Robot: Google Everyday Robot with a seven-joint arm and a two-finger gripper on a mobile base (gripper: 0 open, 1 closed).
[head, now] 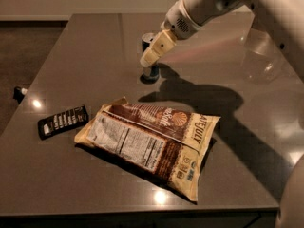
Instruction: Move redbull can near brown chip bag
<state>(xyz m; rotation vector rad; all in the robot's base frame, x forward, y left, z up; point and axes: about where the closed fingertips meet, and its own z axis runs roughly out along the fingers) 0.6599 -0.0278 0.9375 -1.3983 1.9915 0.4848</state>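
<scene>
We see a big gray table [85,51] with lots of bare room at the back and on the right side, where the arm's dark shadow falls. The brown chip bag [152,144] lies flat near the front, and 1 of its corners comes close to the front edge. A small black ridged thing [63,121] lies left of the bag, near the left edge. The redbull can [151,73] stands up straight in the middle of the table, behind the bag and apart from it, with a strip of bare table between the 2. The white arm [204,6] comes in from the top right and slants down to the left. Its gripper [153,53] is right at the can and hides the can's middle from us. The claw is open, but we cannot tell if it is holding the can.
</scene>
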